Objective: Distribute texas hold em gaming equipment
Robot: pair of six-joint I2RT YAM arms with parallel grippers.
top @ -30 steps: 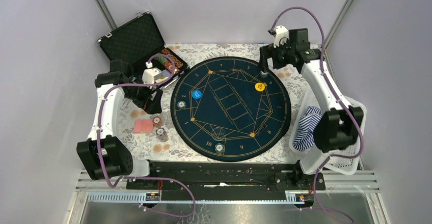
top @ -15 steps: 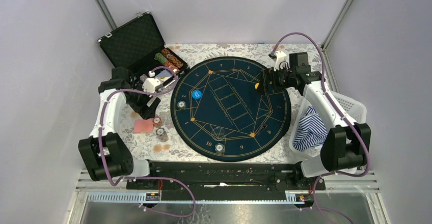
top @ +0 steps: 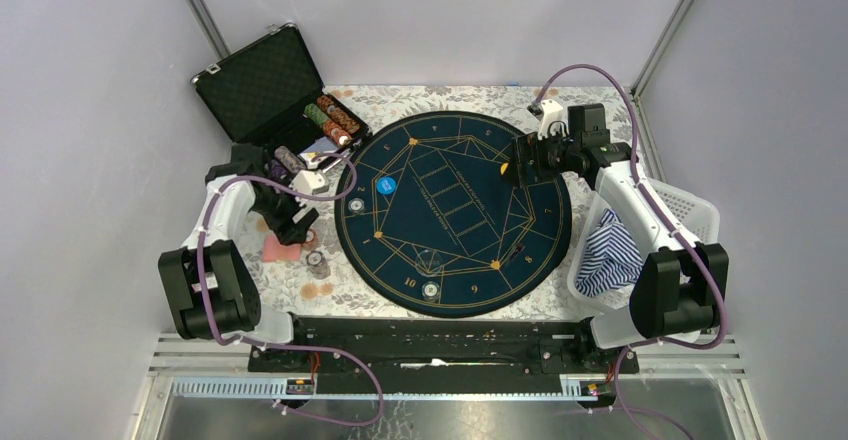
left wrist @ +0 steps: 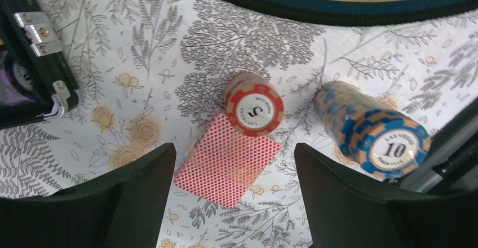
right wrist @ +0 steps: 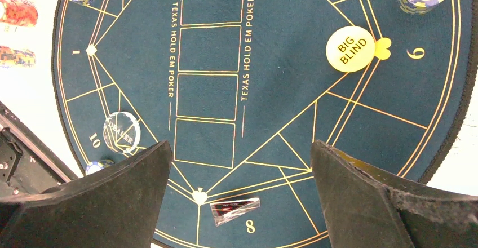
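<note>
A red-backed deck of playing cards [left wrist: 228, 166] lies on the floral cloth, and my left gripper [left wrist: 234, 155] hangs open just above it, one jaw on each side and neither touching. A red-and-white "5" chip stack [left wrist: 255, 110] stands at the deck's far edge, with a blue-and-orange "10" stack [left wrist: 375, 129] to its right. From above, my left gripper [top: 300, 222] is left of the round mat [top: 455, 250]. My right gripper [top: 517, 163] is open and empty over the yellow Big Blind disc [right wrist: 350, 49]. The mat also holds a blue disc [top: 386, 186] and a clear dealer disc [right wrist: 122, 131].
The open black case [top: 262, 85] with rows of chips [top: 333, 118] stands at the far left. Chip stacks [top: 356, 205] sit near the mat's rim, and a small clear-wrapped piece [right wrist: 234, 209] lies by the "8". A white basket [top: 692, 208] holding striped cloth [top: 610, 250] is at the right.
My left gripper came away from the case toward the near side and lowered over the card deck, its jaws narrowing. My right arm swung from the mat's far edge to above the yellow disc.
</note>
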